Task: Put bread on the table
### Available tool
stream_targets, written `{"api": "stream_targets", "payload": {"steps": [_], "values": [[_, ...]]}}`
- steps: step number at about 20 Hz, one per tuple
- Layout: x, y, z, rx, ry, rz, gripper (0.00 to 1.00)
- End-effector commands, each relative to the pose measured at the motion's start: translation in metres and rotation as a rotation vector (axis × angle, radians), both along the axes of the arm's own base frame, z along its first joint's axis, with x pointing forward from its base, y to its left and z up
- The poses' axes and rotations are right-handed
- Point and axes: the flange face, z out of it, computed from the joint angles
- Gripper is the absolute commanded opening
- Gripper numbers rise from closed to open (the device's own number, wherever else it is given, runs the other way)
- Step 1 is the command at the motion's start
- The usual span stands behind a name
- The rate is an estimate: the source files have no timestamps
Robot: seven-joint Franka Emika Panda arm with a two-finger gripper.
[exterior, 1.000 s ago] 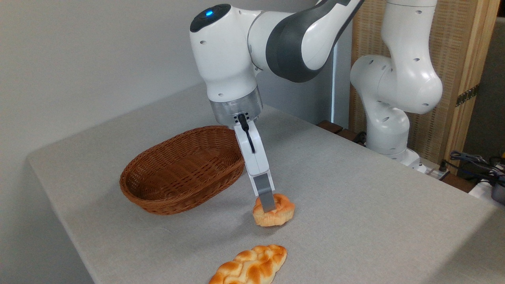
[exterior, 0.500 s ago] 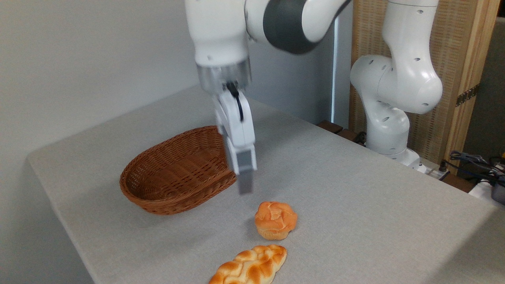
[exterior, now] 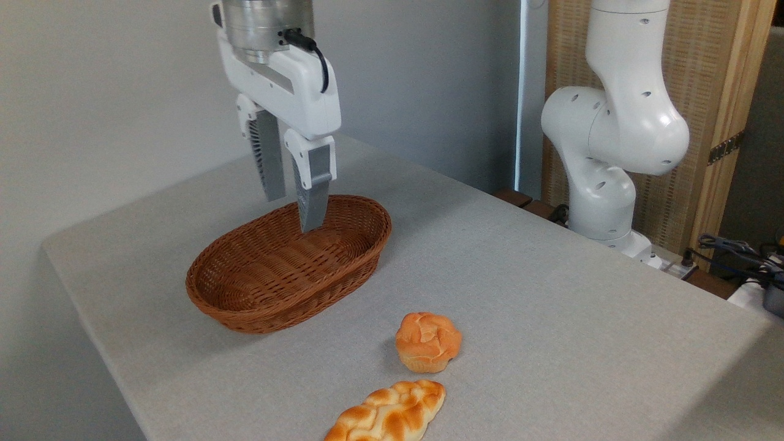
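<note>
On the grey table [exterior: 551,318], a knotted bun [exterior: 428,341] sitting upright just beside a braided loaf [exterior: 388,413]. Above the wicker basket [exterior: 288,266], gripper [exterior: 293,211] hanging empty, fingers apart. No readable writing

Arm [exterior: 618,122] cut off by the top edge, upper links unseen. Wrist above the end effector [exterior: 293,211] likewise cropped at 12 o'clock. Braided loaf [exterior: 389,413] clipped by the bottom edge at 6 o'clock. Counter [exterior: 551,294] running off frame at 3 and 6 o'clock. Part of the basket [exterior: 288,269] far rim masked by one grey finger [exterior: 313,184]. Cables [exterior: 735,248] at 3 o'clock too tangled to tell apart.
</note>
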Motion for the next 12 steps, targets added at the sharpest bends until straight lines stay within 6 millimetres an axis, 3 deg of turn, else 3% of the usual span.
{"api": "stream_targets", "payload": {"steps": [1, 12], "values": [[0.015, 0.0, 0.009, -0.021, 0.024, 0.059, 1.0], [0.002, 0.007, 0.001, 0.036, 0.122, -0.082, 1.0]]}}
